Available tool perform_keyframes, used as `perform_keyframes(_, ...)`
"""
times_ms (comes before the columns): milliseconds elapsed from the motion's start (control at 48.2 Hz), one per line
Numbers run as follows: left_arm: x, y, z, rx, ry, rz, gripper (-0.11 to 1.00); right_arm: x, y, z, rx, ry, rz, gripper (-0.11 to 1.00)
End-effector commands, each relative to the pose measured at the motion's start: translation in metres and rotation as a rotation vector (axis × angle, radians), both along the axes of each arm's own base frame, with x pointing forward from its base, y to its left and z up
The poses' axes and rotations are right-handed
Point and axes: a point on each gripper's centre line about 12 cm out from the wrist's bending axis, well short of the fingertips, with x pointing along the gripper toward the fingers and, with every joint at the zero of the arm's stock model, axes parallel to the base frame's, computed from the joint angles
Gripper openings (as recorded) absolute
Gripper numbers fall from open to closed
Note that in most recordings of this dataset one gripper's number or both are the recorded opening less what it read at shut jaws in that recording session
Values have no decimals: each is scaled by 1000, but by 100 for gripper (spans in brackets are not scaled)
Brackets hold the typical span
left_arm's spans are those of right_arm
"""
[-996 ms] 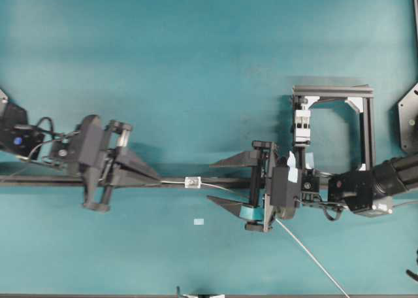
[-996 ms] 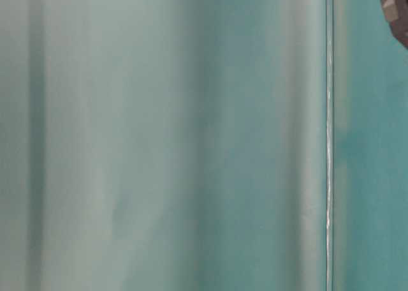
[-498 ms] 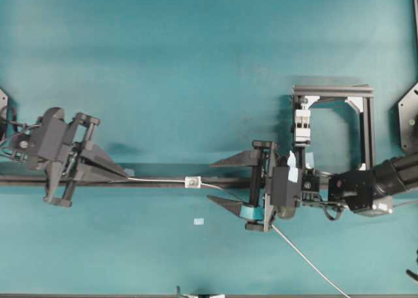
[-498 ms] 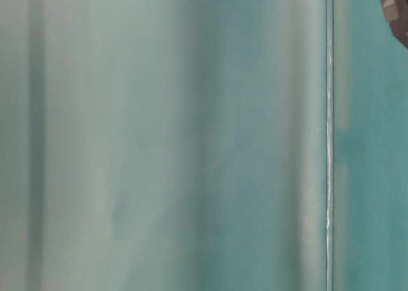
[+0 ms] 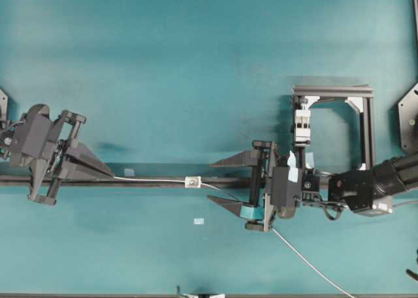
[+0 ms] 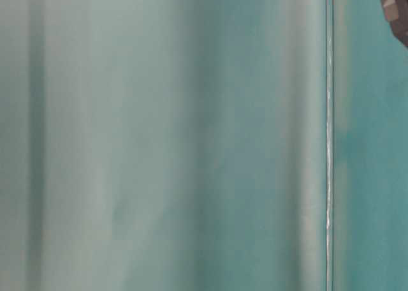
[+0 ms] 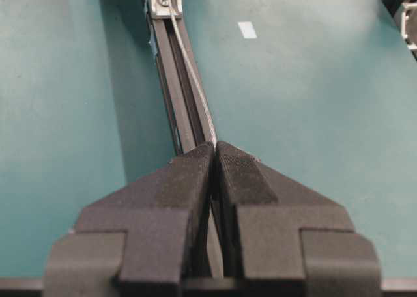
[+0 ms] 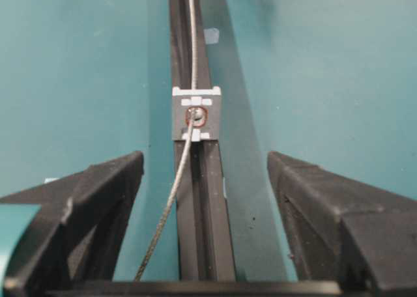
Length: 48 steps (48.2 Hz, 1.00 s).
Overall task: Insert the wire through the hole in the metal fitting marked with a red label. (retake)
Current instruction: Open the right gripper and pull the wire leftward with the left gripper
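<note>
At the left end of the dark rail point(image 5: 228, 181), my left pincer point(image 7: 214, 155) lies low and nearly level along the rail, its fingers pinched tight on the wire point(image 7: 193, 75). Farther along, the wire runs through the hole point(image 8: 196, 116) of the metal fitting point(image 8: 196, 113), which sits on the rail. Beyond it, my right pincer point(image 5: 230, 182) faces back along the rail, fingers spread wide astride rail and wire, gripping nothing.

A teal table point(image 5: 196, 63) carries a long black rail point(image 5: 222, 182) running left to right. A small pale tape rectangle point(image 5: 199, 221) lies flat on the table just below the rail. A black frame point(image 5: 362, 125) stands at the right.
</note>
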Motion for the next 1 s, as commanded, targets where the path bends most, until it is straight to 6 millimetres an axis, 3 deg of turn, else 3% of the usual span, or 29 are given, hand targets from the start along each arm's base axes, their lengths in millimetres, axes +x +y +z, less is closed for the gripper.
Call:
perform_keyframes(0,1,-2,3,-19,-5,1,-10,4,2,17,17,-50,1,85)
perform_keyframes(477,5,-10,4,-69,15,-4,-10,5,0,18,19,-52,-4,85)
perform_keyframes(581,7,-10,5,-72,13,0,-4,5,0,18,19,-53,-6,85)
perform_keyframes(705,11,-11,2,-68,24,3,15,5,1,18,18,-54,-4,85)
perform_keyframes(913,14,-12,-7,-57,54,4,73,5,1,18,21,-52,-4,85)
perform_keyframes(975,16,-12,-8,-56,59,9,80,6,0,18,23,-51,-6,85)
